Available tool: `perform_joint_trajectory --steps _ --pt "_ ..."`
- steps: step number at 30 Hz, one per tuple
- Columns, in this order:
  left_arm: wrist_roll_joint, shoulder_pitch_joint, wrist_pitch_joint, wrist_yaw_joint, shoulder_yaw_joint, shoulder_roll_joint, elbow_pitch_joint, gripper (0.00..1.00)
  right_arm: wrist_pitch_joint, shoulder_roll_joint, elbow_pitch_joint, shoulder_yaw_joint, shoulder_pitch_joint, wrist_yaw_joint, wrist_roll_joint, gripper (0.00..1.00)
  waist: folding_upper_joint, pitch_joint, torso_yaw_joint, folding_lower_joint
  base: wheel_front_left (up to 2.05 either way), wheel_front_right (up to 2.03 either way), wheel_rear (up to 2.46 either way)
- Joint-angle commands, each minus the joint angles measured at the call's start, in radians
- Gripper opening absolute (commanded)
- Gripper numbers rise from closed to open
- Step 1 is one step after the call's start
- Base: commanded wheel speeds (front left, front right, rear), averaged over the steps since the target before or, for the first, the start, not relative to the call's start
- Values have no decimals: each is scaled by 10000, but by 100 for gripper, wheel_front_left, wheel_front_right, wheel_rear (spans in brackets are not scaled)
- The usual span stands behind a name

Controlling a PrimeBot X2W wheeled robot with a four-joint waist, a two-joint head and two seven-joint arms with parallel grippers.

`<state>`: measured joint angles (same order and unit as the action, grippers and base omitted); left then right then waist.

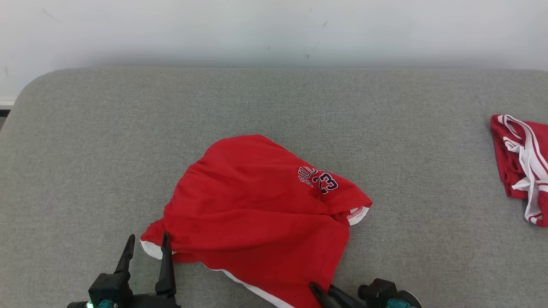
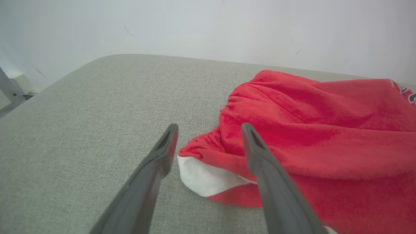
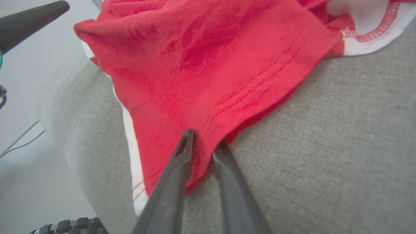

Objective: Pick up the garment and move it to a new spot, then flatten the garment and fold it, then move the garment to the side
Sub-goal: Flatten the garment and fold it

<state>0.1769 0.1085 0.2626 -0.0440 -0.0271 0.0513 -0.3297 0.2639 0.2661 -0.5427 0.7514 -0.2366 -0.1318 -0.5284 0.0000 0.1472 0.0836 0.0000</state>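
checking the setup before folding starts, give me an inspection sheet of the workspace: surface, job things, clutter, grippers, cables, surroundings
surface: grey padded surface, fabric-covered, with a rounded far-left corner
job's things: red garment lies crumpled near the front middle, with white trim and dark lettering and a number on top
clutter: second red and white garment is bunched at the right edge of the head view
grippers: left gripper is open, one finger on either side of the red garment's white-trimmed corner; right gripper is closed on its near hem
cables: thin dark line on the floor, possibly a cable
surroundings: pale wall behind the surface
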Motion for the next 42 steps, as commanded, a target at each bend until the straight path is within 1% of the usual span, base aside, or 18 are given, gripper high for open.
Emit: perform_joint_trajectory --steps 1,4,9,12,16,19,21,28,33,36,38,39,42 --pt "34 79 31 18 0 -12 43 100 -1 -2 -61 20 -98 27 -44 0 0 -4 3 0 0 0 0" --pt "46 45 29 22 -9 -12 43 100 2 -60 -77 -85 -238 27 -9 0 0 -27 11 0 0 0 0" --pt "2 -51 31 19 9 -12 141 100 4 -61 845 -989 -276 27 107 0 0 -61 18 0 0 0 0" --pt "-45 -96 31 -25 21 -14 169 100 4 -60 1339 -1450 -467 27 -52 0 0 -55 20 0 0 0 0" --pt "-40 -82 29 -57 -75 -14 170 100 5 24 1137 -1861 -1163 27 -144 0 0 26 86 0 0 0 0" --pt "17 58 31 -38 -258 -14 192 100 5 -1 470 -2206 -1955 27 -17 0 0 176 241 0 0 0 0" --pt "59 176 29 -13 -421 -10 222 100 -33 -99 -180 -2477 -2459 27 1 0 0 325 381 0 0 0 0" --pt "266 582 29 93 -1164 -13 392 100 -194 -137 -2569 -3148 -4334 27 716 0 0 1095 1045 0 0 0 0" --pt "375 894 31 212 -1781 -15 487 100 -217 -17 -4291 -3666 -5363 27 1225 0 0 1658 1464 0 0 0 0" --pt "445 996 29 299 -2076 -10 568 100 -180 -53 -5153 -3932 -5780 27 1484 0 0 1823 1575 0 0 0 0" --pt "494 1062 31 359 -2181 -13 661 100 -125 -150 -5499 -4034 -5915 27 1634 93 0 1840 1552 0 0 0 0" --pt "505 1060 31 391 -2202 -13 687 100 -85 -175 -5596 -4085 -5929 27 1686 100 0 1828 1513 0 0 0 0" --pt "519 1107 31 360 -2202 -12 843 100 -21 -100 -5541 -4357 -5906 27 1805 100 0 1703 1339 0 0 0 0"
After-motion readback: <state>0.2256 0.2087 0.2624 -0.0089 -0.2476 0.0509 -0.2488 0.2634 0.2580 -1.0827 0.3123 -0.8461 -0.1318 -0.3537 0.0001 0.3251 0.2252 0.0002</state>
